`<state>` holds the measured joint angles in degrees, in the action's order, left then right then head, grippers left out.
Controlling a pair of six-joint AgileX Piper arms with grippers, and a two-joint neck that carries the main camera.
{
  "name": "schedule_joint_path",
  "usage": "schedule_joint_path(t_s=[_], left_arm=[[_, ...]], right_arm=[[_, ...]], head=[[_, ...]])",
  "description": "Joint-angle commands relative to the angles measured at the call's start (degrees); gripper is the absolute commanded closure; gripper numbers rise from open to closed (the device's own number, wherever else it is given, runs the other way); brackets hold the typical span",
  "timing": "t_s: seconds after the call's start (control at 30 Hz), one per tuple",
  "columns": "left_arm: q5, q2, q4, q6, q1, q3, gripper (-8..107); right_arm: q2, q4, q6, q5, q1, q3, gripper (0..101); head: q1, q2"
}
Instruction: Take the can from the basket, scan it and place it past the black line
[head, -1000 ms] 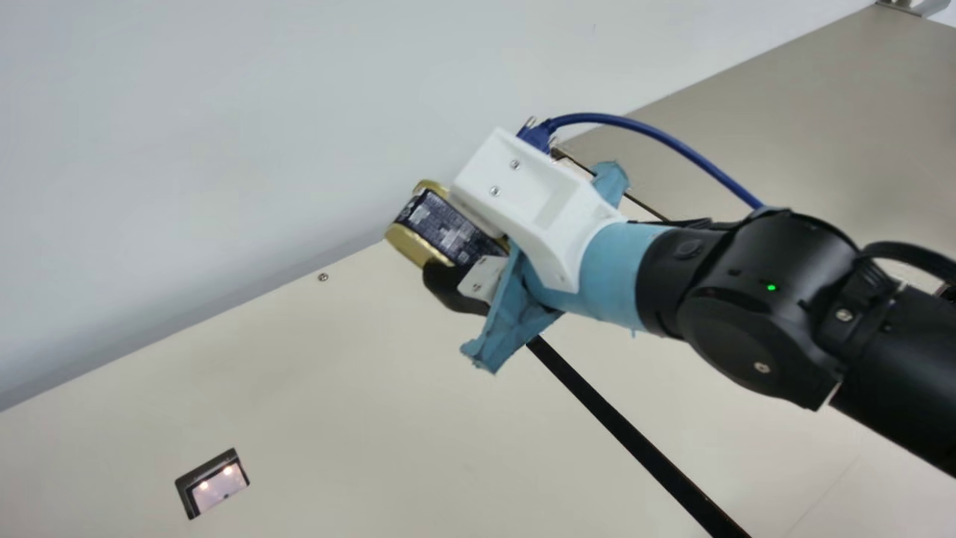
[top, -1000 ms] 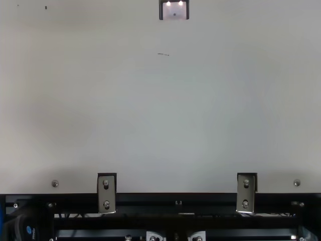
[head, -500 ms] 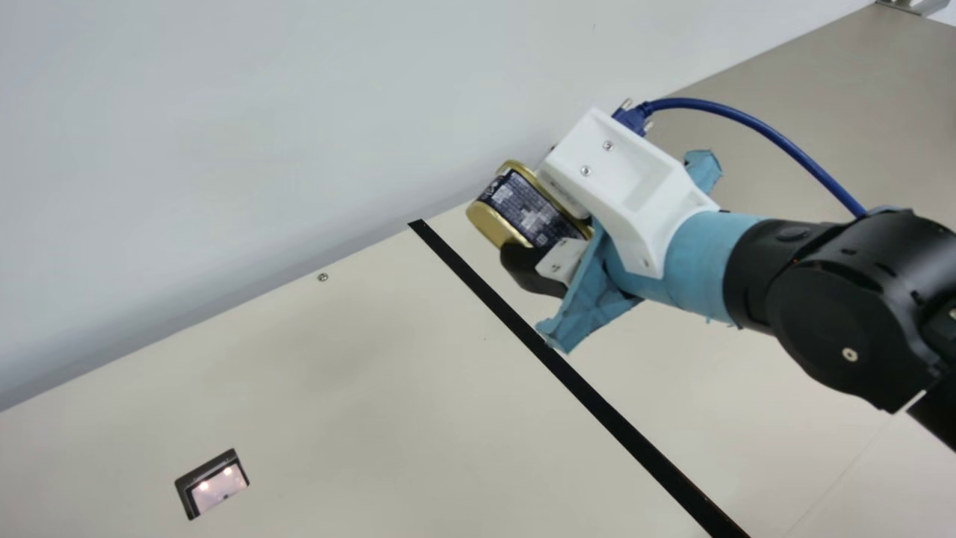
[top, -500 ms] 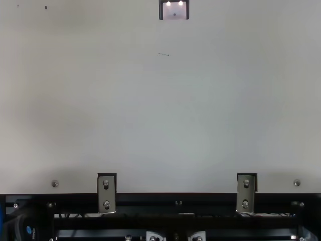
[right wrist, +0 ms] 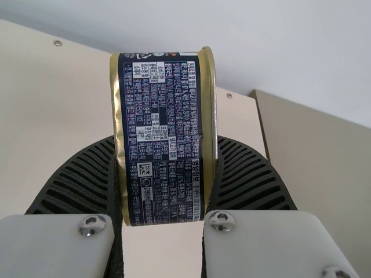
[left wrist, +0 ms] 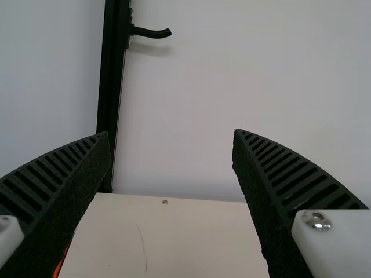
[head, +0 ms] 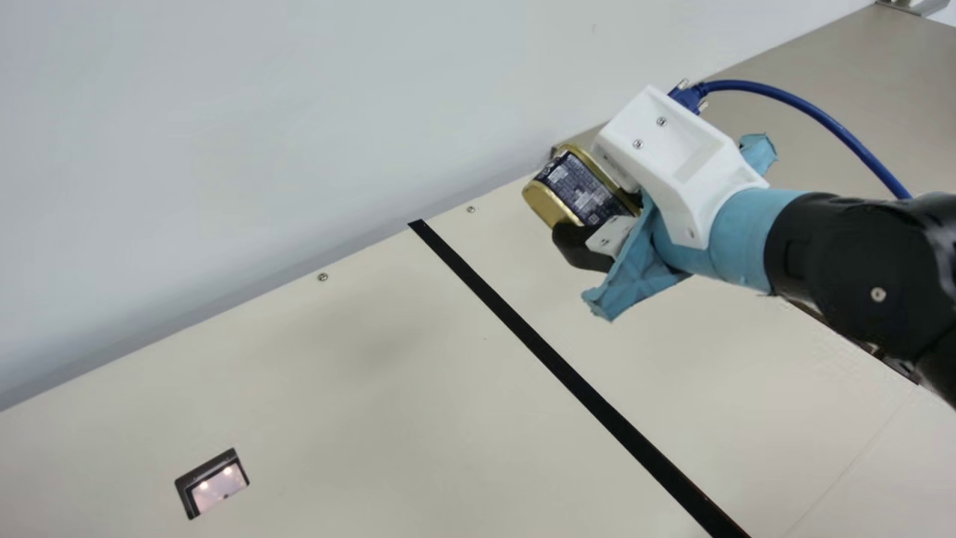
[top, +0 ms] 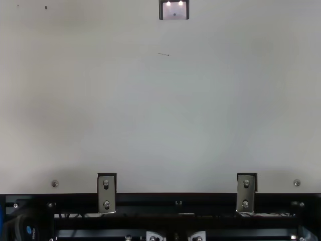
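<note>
The right claw (right wrist: 167,139) is closed around the gold-rimmed can (head: 586,187), pressing its two ends, and it is raised over the desk (head: 336,373), between the black line (head: 570,377) and the right edge, towards the far edge. The left claw (left wrist: 171,133) stands wide. For the placing, I would lower slowly — turning the wrist so that one face (not the curved side) becomes the base — then release gently, away from both edges, to avoid tipping.
</note>
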<state>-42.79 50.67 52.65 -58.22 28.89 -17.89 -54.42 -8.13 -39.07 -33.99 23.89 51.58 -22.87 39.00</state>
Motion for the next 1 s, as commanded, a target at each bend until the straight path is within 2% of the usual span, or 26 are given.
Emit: schedule_joint_path(t_s=[0.0,0.3,0.57,0.77,0.97], left_arm=[[0.0,0.0,0.0,0.0,0.0,0.0,9],[0.0,0.0,0.0,0.0,0.0,0.0,9],[0.0,0.0,0.0,0.0,0.0,0.0,9],[0.0,0.0,0.0,0.0,0.0,0.0,9],[0.0,0.0,0.0,0.0,0.0,0.0,9]], right_arm=[[-0.68,-2.59,-3.73,-0.75,3.28,0.32,101],[-4.24,-10.58,-15.18,-4.29,13.05,1.9,101],[-7.1,-16.11,-23.55,-9.04,20.25,3.07,101],[-8.96,-17.34,-27.4,-12.15,23.45,3.02,101],[-9.98,-15.51,-28.26,-13.82,23.8,1.95,101]], head=[[-2.13,1.04],[-2.13,1.04],[-2.13,1.04],[-2.13,1.04],[-2.13,1.04]])
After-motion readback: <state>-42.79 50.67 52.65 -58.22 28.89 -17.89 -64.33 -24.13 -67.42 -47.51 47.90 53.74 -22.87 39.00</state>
